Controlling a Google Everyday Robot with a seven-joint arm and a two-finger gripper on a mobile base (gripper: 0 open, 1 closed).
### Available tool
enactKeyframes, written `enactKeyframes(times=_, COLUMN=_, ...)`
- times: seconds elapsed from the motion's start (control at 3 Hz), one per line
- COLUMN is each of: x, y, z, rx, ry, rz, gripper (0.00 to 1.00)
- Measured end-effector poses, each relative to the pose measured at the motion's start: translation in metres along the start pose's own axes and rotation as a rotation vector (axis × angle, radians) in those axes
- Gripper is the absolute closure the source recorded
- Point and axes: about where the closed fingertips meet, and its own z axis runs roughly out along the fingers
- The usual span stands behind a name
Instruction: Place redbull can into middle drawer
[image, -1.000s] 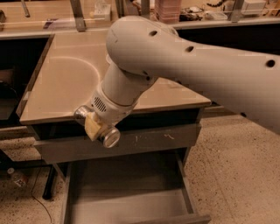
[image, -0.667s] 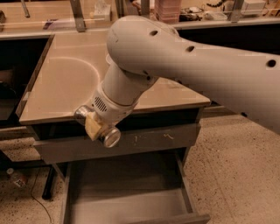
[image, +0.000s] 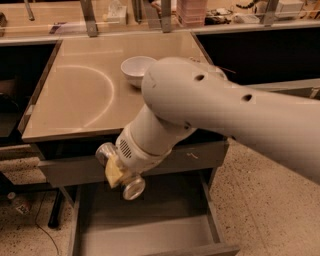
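Redbull can (image: 133, 188) noted tilted, above open middle drawer (image: 150, 227), not inside it. Grasped crosswise by gripper (image: 116, 171), just before scratched drawer front (image: 200, 156). White bowl (image: 136, 70) on table (image: 65, 100) behind.

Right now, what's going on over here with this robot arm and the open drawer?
The robot's arm reaches down past the front edge of the table. Its hand is shut on the redbull can, holding it sideways in the air above the open middle drawer. The can has not been set inside the drawer yet. A white bowl sits on the table behind the arm.
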Motion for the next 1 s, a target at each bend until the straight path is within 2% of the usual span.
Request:
enactKeyframes(times=0.33, x=0.044, y=-0.013, z=0.027, rx=-0.021, ry=0.014, rz=0.137, gripper=1.0)
enactKeyframes(times=0.67, x=0.071, y=-0.049, z=0.057, rx=-0.03, ry=0.023, rz=0.222, gripper=1.0)
enactKeyframes(times=1.0, x=0.086, y=-0.083, z=0.098, rx=-0.061, ry=0.05, rz=0.29, gripper=1.0)
